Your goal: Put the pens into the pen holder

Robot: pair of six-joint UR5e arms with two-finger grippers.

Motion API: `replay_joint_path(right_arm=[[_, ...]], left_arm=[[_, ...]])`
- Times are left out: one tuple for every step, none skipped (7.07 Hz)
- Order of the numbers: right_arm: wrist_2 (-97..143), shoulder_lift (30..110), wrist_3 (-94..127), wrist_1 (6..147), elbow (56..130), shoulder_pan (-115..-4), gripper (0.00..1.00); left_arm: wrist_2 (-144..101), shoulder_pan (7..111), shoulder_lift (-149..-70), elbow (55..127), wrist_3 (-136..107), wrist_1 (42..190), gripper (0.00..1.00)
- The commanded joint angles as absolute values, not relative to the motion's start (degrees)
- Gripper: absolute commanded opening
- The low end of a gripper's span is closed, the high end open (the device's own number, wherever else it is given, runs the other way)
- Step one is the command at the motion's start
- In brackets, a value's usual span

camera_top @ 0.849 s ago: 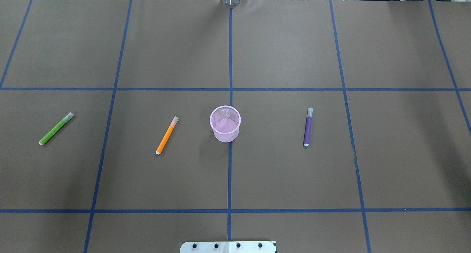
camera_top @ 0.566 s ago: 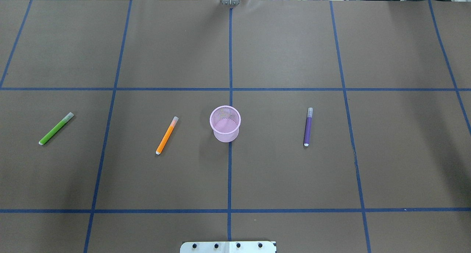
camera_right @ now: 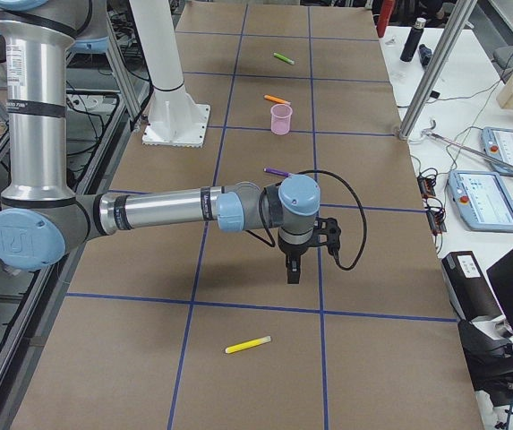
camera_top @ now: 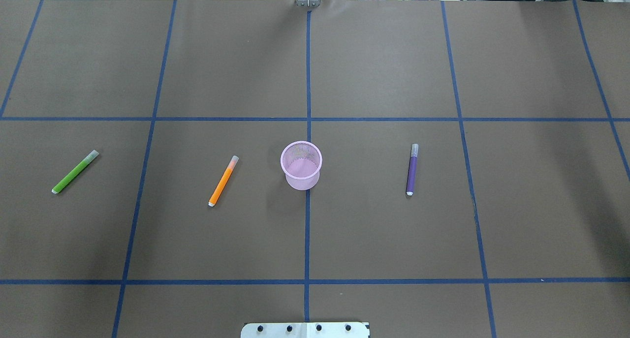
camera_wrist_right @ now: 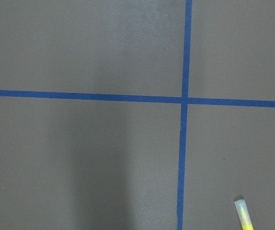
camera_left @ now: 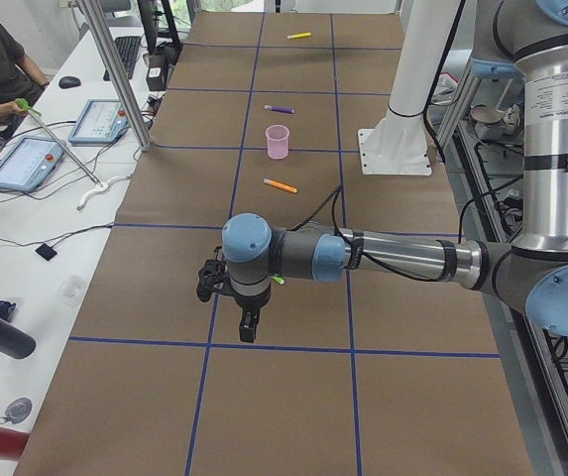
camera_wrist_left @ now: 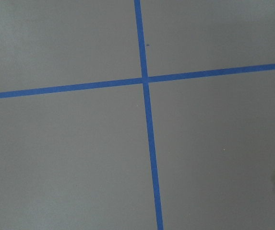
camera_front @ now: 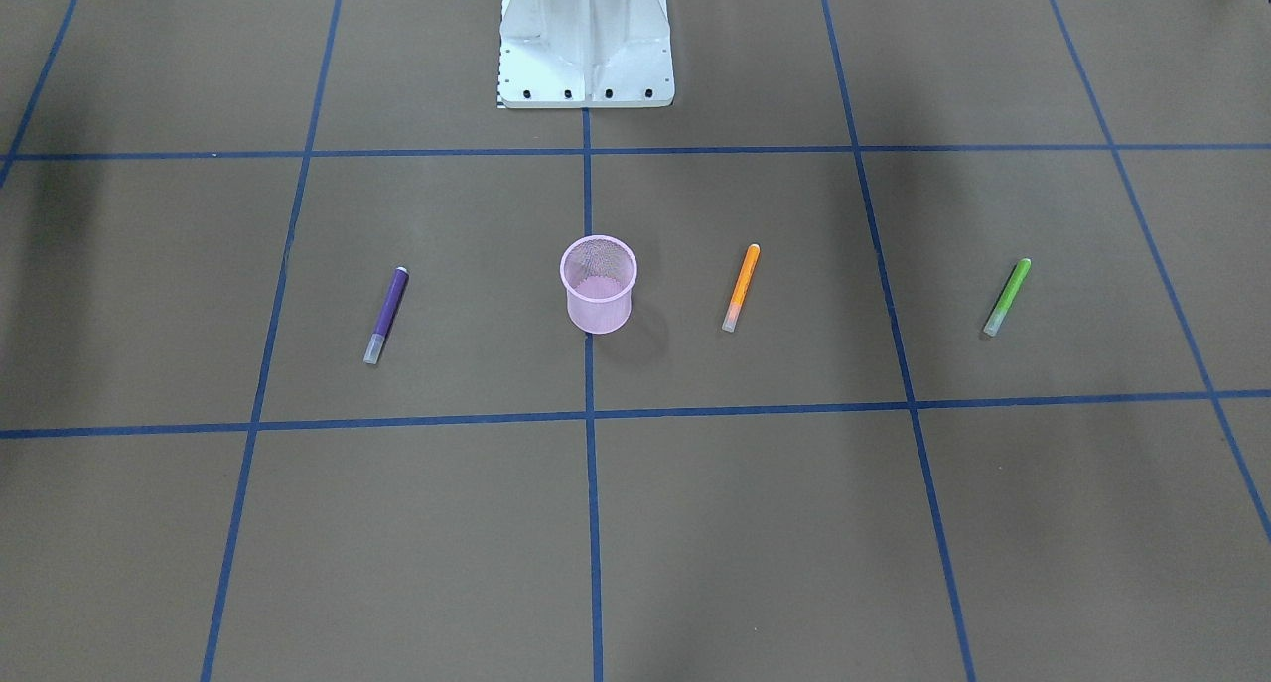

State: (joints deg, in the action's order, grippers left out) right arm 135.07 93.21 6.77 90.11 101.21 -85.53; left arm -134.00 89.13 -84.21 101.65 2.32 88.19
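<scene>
Conceivably a skewed pinch rolls the orange pen (camera_top: 222,181) away, or a nudge tips the pen holder (camera_front: 598,310); left gripper (camera_left: 248,330) and right gripper (camera_right: 293,272) states: both empty, but open or closed, cannot tell.

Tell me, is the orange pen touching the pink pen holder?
Apart. The overhead view shows the orange pen lying left of the pen holder, with a strip of table between them.

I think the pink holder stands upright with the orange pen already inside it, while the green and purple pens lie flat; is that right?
Not quite: the orange pen is not inside the holder; it lies flat on the table, apart from it, on the robot's left. The overhead view shows the holder empty. The rest is right.
</scene>
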Motion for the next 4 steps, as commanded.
replay_joint_path(right_arm=[[135.1, 93.4, 6.8, 90.1, 101.2, -85.5, 1.0], [135.2, 93.4, 6.8, 90.0, 101.2, -85.5, 1.0], [135.3, 93.7, 6.8, 89.8, 101.2, -85.5, 1.0], [135.2, 94.1, 6.8, 89.8, 99.9, -85.4, 1.0]], left_arm=[[-134.0, 89.1, -84.0, 101.7, 2.4, 88.3, 1.0], [-134.0, 89.1, -83.9, 101.6, 2.4, 88.5, 1.0], [-134.0, 89.0, -83.9, 100.9, 2.8, 88.4, 1.0], [-138.5, 89.0, -83.8, 100.7, 2.4, 88.3, 1.0]])
